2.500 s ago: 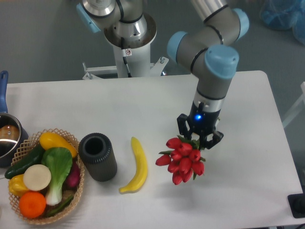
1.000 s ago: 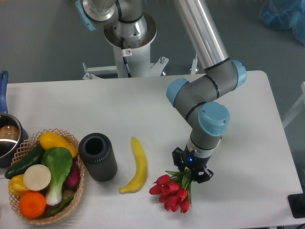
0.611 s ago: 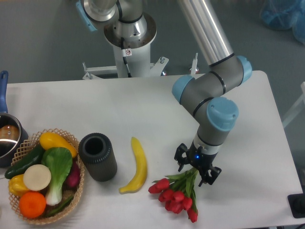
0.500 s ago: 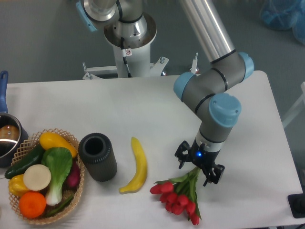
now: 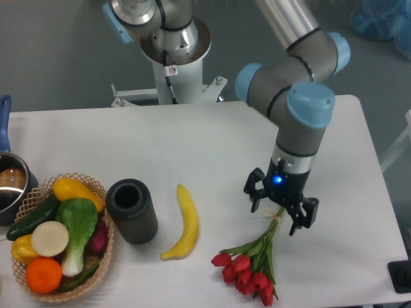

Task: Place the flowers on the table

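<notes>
Flowers (image 5: 252,264) are lying on the table (image 5: 192,147) near its front edge, right of centre, with the red heads pointing toward the near side and the green stems running up and to the right (a thin pale tie is showing close to the stem ends). The stem tips are reaching up between the two fingers of the gripper (image 5: 282,213).

That gripper is pointing down at a slant over the stem ends, a blue light glowing on its body, and its jaws are standing wide apart, one finger to the left of the stems and one to the right; neither finger appears to be pressing on them. The arm is rising from it in grey segments with blue caps toward the far right.

To the left of the bunch, a banana (image 5: 183,223) is lying lengthwise, well apart from the blooms. Further left a dark cylinder (image 5: 131,210) is standing beside a wicker basket (image 5: 103,192), which is holding vegetables and fruit (an orange, a yellow pepper, a cucumber and a leafy green among them). At the far left edge a pot (image 5: 11,183) with a blue handle is partly showing.
</notes>
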Action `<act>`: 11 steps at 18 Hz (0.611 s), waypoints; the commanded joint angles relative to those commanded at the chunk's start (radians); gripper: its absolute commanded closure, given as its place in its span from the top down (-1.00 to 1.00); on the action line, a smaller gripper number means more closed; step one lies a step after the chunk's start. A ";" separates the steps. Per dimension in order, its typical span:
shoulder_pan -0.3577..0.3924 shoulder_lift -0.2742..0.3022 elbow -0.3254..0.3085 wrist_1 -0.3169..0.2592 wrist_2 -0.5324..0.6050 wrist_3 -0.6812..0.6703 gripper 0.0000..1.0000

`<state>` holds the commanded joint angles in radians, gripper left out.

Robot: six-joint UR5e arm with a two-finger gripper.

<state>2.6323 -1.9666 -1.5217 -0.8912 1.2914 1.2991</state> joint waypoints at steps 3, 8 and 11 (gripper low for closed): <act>0.032 0.034 -0.014 -0.023 0.097 0.181 1.00; 0.124 0.092 -0.024 -0.133 0.095 0.351 1.00; 0.161 0.115 -0.047 -0.137 0.046 0.376 1.00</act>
<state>2.7933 -1.8516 -1.5692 -1.0278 1.3378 1.6751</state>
